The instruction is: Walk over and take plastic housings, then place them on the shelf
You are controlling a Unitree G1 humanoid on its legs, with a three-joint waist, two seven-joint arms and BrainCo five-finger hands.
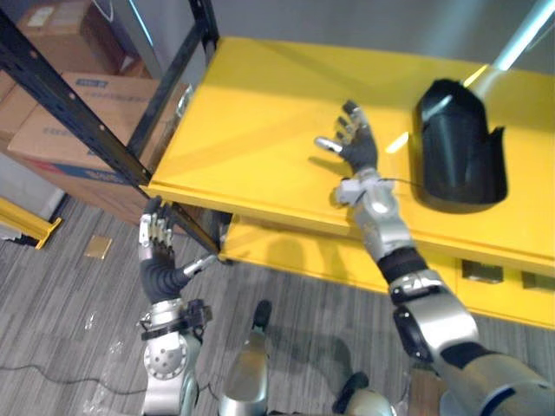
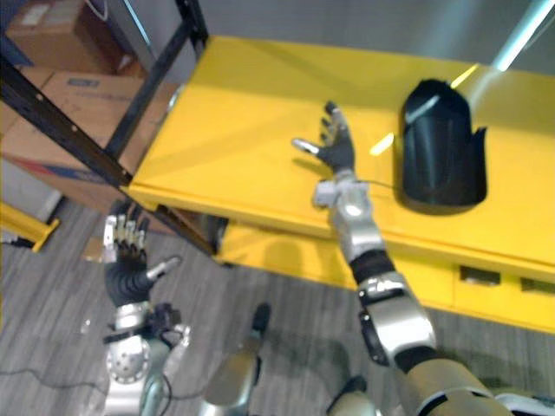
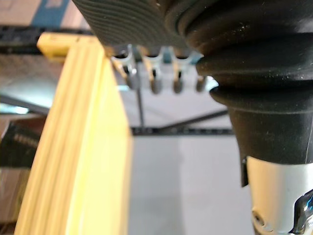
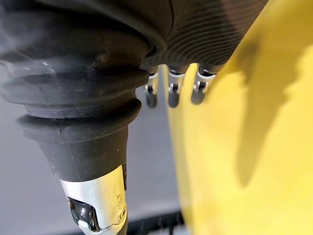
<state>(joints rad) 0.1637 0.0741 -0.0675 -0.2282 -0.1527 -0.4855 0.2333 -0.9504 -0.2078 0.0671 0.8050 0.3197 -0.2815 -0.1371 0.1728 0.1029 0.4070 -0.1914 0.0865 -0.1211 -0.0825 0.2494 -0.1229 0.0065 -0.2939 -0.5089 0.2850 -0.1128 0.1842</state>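
A black plastic housing (image 1: pixel 458 147) stands on the yellow shelf board (image 1: pixel 260 130), towards its right side. My right hand (image 1: pixel 354 143) hovers over the board just left of the housing, fingers straight and spread, holding nothing. In the right wrist view its fingers (image 4: pixel 172 93) point along the yellow surface. My left hand (image 1: pixel 158 247) is raised below the shelf's front left corner, open and empty. The left wrist view has its fingers (image 3: pixel 155 78) beside the yellow board edge (image 3: pixel 78 147).
Black shelf uprights (image 1: pixel 87 121) run diagonally at the left. Cardboard boxes (image 1: pixel 61 130) sit behind them. A lower yellow shelf level (image 1: pixel 295 251) lies under the top board. A yellow floor rail (image 1: pixel 26 225) and a small cardboard scrap (image 1: pixel 98 248) lie on the grey floor.
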